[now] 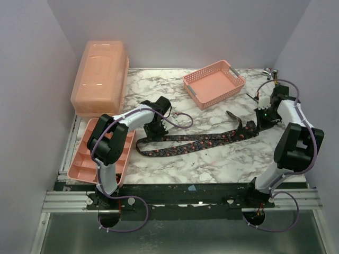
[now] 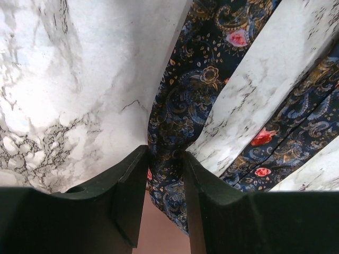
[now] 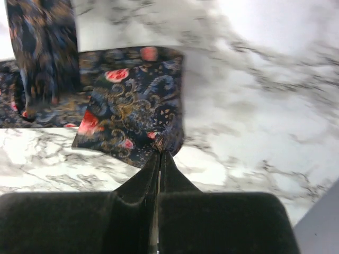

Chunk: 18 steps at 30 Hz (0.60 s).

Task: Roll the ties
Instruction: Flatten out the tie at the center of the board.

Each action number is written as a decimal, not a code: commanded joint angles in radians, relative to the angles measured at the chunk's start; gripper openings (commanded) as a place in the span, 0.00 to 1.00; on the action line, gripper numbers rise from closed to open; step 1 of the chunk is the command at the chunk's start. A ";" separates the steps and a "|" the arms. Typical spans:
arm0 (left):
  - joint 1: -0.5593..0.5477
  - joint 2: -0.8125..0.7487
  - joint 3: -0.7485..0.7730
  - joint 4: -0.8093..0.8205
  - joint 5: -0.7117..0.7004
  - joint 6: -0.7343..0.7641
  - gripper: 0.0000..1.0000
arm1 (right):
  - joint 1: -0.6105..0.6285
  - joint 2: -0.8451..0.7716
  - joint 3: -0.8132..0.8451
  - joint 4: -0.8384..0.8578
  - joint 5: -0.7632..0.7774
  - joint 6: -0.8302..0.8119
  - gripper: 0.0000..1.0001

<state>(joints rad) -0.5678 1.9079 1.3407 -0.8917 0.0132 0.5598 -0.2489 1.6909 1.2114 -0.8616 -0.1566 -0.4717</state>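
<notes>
One tie (image 1: 196,142), dark navy with red and orange flowers, lies as a long strip across the marble table (image 1: 212,164), doubled back on itself near the right end. My left gripper (image 1: 150,135) stands over its left end. In the left wrist view the tie (image 2: 196,84) runs up between the two black fingers, and the gripper (image 2: 165,153) is part open around that bunched fabric. My right gripper (image 1: 261,120) is at the tie's right end. In the right wrist view its jaws (image 3: 160,153) are pressed together on the edge of the folded tie (image 3: 132,106).
A pink compartment tray (image 1: 100,153) sits at the left edge, under the left arm. An orange lidded box (image 1: 100,76) stands at the back left. A pink mesh basket (image 1: 214,83) stands at the back centre. A lilac cable (image 1: 183,120) loops beside the left gripper.
</notes>
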 commanded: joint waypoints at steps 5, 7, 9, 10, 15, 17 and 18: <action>0.023 -0.007 -0.011 0.004 -0.004 0.017 0.37 | -0.299 0.232 0.193 -0.219 -0.186 0.013 0.01; 0.023 -0.012 -0.013 0.007 -0.004 0.016 0.37 | -0.364 0.296 0.241 -0.265 -0.225 0.031 0.12; 0.025 -0.019 -0.017 0.011 -0.005 0.014 0.37 | -0.408 0.319 0.280 -0.283 -0.243 0.034 0.36; 0.026 -0.025 -0.017 0.014 -0.005 0.012 0.38 | -0.413 0.313 0.289 -0.273 -0.229 0.035 0.44; 0.025 -0.098 -0.018 0.044 0.055 0.012 0.45 | -0.411 0.245 0.327 -0.242 -0.205 0.006 0.58; 0.026 -0.133 -0.011 0.053 0.105 0.014 0.49 | -0.412 0.224 0.342 -0.237 -0.209 -0.010 0.59; 0.026 -0.149 -0.003 0.054 0.134 0.016 0.52 | -0.410 0.212 0.344 -0.236 -0.216 -0.025 0.59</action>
<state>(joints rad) -0.5453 1.8721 1.3270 -0.8711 0.0319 0.5648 -0.6590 1.9820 1.5085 -1.0927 -0.3328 -0.4603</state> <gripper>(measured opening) 0.465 0.581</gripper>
